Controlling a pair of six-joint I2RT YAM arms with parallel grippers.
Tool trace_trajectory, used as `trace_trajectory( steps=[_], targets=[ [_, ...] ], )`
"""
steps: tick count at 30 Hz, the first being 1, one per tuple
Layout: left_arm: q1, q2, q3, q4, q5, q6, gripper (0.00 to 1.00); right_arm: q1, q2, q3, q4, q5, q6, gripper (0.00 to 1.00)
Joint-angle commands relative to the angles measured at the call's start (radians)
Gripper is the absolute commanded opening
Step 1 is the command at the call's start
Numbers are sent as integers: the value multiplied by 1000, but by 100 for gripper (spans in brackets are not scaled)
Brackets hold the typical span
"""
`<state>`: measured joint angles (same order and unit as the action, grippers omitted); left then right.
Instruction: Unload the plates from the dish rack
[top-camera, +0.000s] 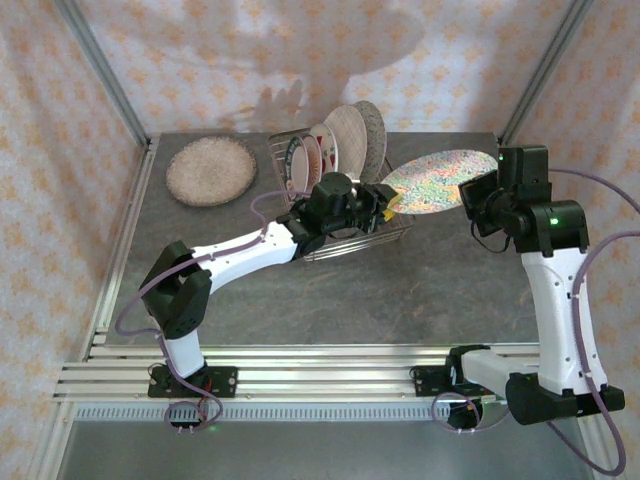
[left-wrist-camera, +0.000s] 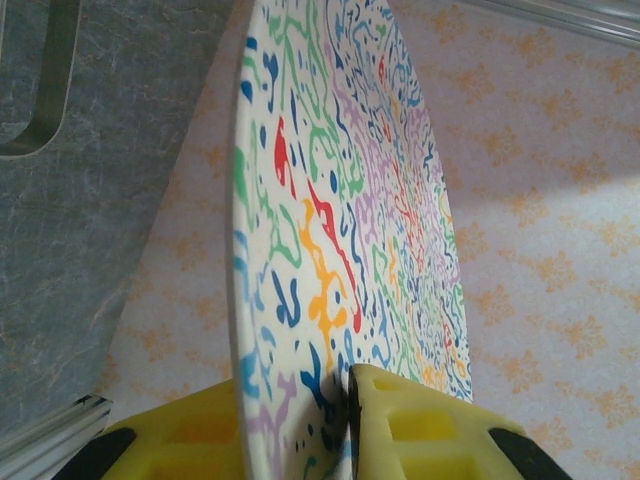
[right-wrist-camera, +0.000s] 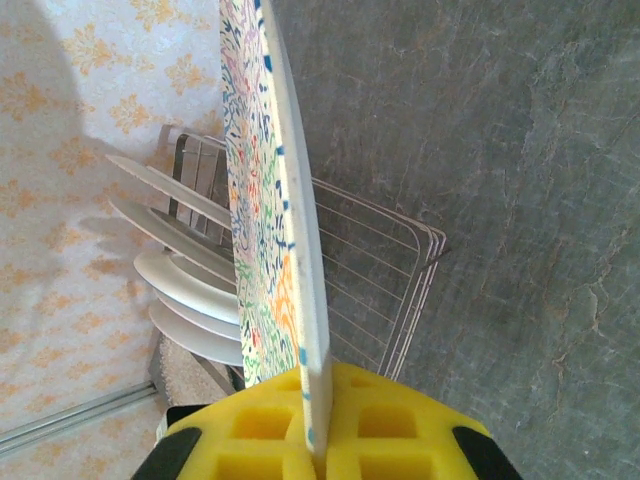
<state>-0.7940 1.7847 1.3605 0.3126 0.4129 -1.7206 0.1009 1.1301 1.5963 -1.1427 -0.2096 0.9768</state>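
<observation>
Where the squiggle plate (top-camera: 432, 180) hangs: in the air above the tabletop (top-camera: 400, 290), just right of the dish rack (top-camera: 385, 235), tilted, with an arm at each end
Left fingers (left-wrist-camera: 420, 430): slightly open around the plate's left rim, closing on it, one yellow pad to each face
Right fingers (right-wrist-camera: 380, 420): clenched on the opposite rim, the plate's edge running down between the pads
Dish rack: at the back middle of the tabletop, its front partly hidden by the left arm
Plates in the rack (top-camera: 340, 140): five, standing on edge side by side, leaning
Brown speckled plate (top-camera: 211, 170): lying flat on the tabletop, to the left of the rack and apart from it
</observation>
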Motion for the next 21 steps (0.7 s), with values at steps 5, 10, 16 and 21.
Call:
trace_trajectory(
  steps=[5, 10, 16, 21],
  targets=[
    [-5, 8, 28, 39, 36, -2, 4, -7, -43, -7, 78, -17, 20, 0],
    [-1, 2, 33, 44, 55, 5, 0, -7, -49, -12, 73, -19, 8, 0],
    [1, -1, 52, 66, 91, 31, 0, -8, -74, -11, 61, -5, -28, 18],
    [13, -20, 48, 86, 97, 53, 0, -9, -85, 7, 32, 2, -58, 46]
  ],
)
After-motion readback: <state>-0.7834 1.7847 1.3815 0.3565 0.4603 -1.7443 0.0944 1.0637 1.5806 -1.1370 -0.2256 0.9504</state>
